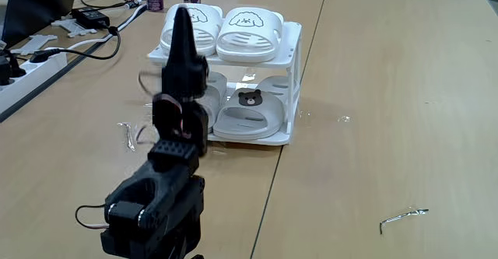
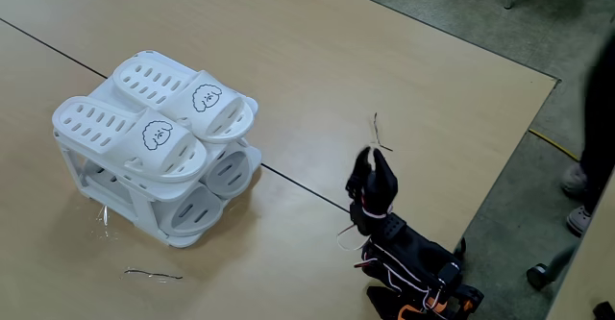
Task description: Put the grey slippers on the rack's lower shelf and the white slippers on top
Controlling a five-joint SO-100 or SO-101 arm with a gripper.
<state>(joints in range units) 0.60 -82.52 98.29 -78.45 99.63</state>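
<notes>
- Nearest the camera in a fixed view stands the black arm (image 1: 159, 204), folded upright on the worktop (image 1: 389, 119), its fingers (image 1: 182, 29) pointing straight up in front of the rack's left side.
- Fingers look pressed together and hold nothing; in another fixed view the fingers (image 2: 373, 181) also look closed, raised above the arm's base near the worktop's edge, well apart from the rack.
- White two-tier rack (image 1: 294, 80) sits on the worktop beyond the arm, near the seam between two boards.
- White slippers (image 1: 249, 32) with dog faces lie side by side on the rack's top, toes toward the arm; in the other fixed view the white slippers (image 2: 144, 133) show slotted straps.
- Grey slippers (image 1: 247, 113) sit on the lower shelf (image 1: 257, 138); one shows a dark bear face, the other is mostly hidden behind the arm.
- From above, the grey slippers (image 2: 226, 171) show only their rounded ends under the top tier.
- Bent bits of wire (image 1: 403, 216) lie on the worktop to the right.
- Power strip (image 1: 27, 68) and black cables lie at the far left.
- Someone's shoes (image 2: 578, 200) stand on the floor at the right edge of the other fixed view.
</notes>
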